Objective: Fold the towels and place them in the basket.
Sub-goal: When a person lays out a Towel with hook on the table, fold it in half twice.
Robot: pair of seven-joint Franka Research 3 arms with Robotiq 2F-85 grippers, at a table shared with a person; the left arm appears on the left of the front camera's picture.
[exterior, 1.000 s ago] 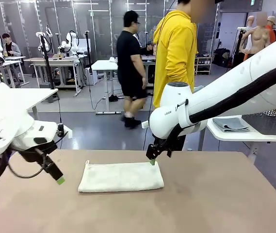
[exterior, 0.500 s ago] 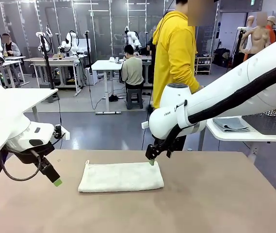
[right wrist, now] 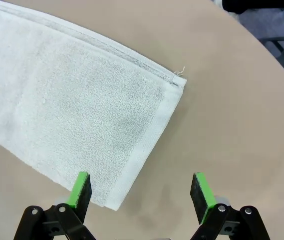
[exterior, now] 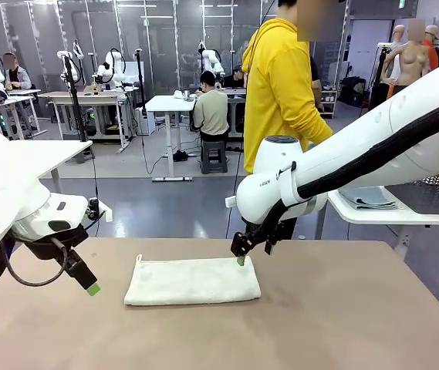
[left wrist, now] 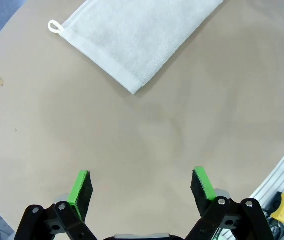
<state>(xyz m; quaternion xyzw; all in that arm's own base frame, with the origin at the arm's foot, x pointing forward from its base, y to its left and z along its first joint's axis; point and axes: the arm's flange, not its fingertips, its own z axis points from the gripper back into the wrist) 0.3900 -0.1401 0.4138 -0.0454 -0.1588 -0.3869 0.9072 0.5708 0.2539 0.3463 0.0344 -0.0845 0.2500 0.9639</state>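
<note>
cream towel (exterior: 193, 280) folded into a long strip, flat on the table (exterior: 342, 316), lower middle of the front frame. left end effector (exterior: 88, 284) at lower left, fingers apart, clamped on nothing, hanging well above bare table, well apart from the towel's left end. in the left wrist frame, towel at the top, corner loop (left wrist: 55, 26) at upper left, green pads (left wrist: 82, 187) at the bottom edge with plain tabletop between. right end effector (exterior: 240, 258) at centre of the front frame, fingers apart and empty, low over the towel's far right corner. in the right wrist frame, one pad above the towel's short edge at lower left, other pad above bare table at lower right. blue-grey towel (exterior: 367, 198) on a white side table (exterior: 373, 217) at the right edge, beside the basket (exterior: 433, 193). person (exterior: 281, 92) in a yellow hoodie standing behind the table, upper middle.
</note>
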